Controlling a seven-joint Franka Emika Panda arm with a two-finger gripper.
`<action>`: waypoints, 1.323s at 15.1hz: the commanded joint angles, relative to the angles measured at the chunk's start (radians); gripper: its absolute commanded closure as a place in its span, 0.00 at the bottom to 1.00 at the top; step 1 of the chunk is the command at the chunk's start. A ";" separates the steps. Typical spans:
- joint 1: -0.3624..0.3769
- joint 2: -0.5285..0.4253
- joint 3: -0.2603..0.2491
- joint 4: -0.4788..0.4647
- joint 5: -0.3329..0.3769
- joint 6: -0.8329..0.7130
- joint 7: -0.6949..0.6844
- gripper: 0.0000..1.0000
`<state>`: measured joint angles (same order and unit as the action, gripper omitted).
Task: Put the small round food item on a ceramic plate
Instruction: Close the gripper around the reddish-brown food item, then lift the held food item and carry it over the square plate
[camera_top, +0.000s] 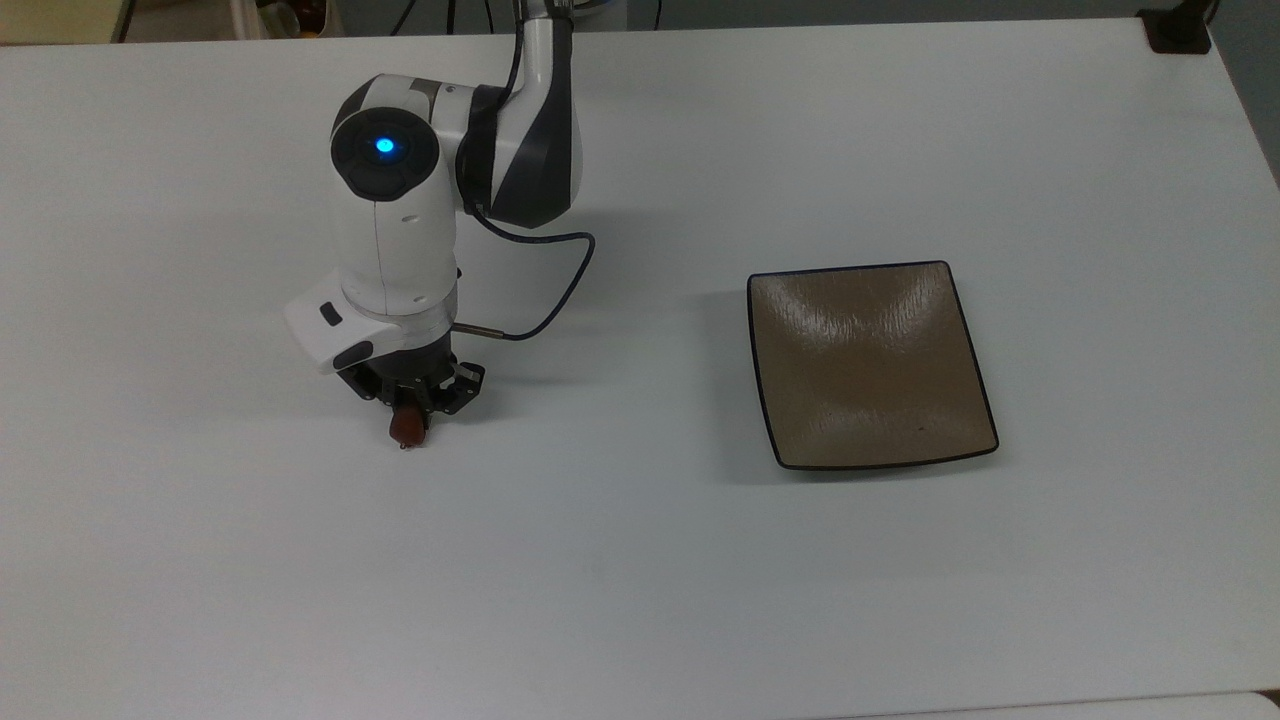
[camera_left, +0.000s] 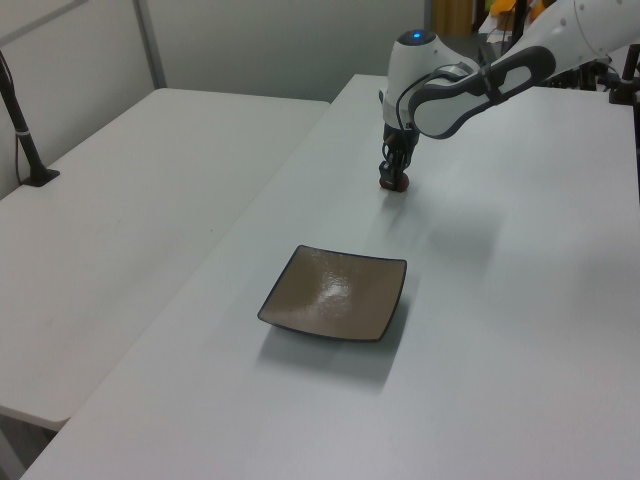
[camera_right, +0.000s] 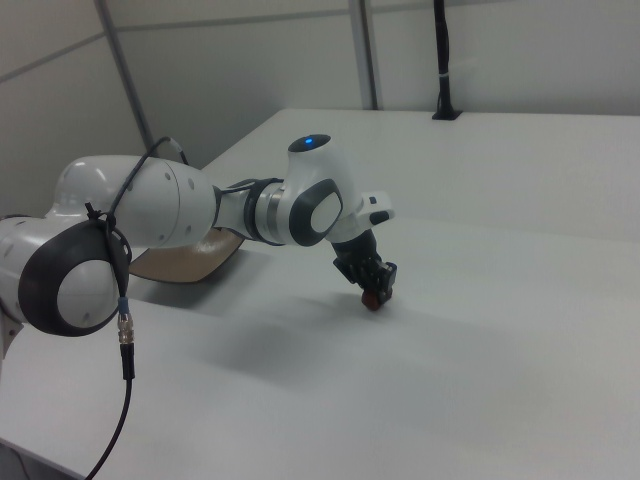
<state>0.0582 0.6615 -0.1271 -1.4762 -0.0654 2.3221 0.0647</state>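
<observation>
No brand, label or writing readable anywhere, just a blue light glowing on the arm's dark round cap.

The end effector (camera_top: 408, 400) is down at the table (camera_top: 640, 560) with its black fingers pulled in tight around the small round food item (camera_top: 406, 428), so it's closed on it. Only the lower tip of that thing pokes out from the fingers in the top view: dark reddish-brown, smooth, rounded, with a tiny stem-like nub. In the left view (camera_left: 394, 183) and the right view (camera_right: 371, 299) it's mostly hidden by the fingers, and I can't tell whether it's resting on the table or just off it.

The ceramic plate (camera_top: 872, 365) sits well apart, at about 3 o'clock from the food item in the top view. It's square, glossy tan-brown, with a thin dark rim, upturned edges and fine streaks. In the right view the arm covers most of the plate (camera_right: 185, 262).

The table is plain matte white. A thin dark cable (camera_top: 555, 290) loops off the wrist.
</observation>
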 joint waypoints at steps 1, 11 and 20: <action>-0.003 -0.055 0.021 -0.024 -0.002 -0.015 0.017 0.86; 0.070 -0.396 0.101 -0.013 0.058 -0.378 0.001 0.85; 0.218 -0.416 0.145 -0.009 0.082 -0.429 0.017 0.82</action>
<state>0.2285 0.2520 0.0109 -1.4627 0.0041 1.8885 0.0655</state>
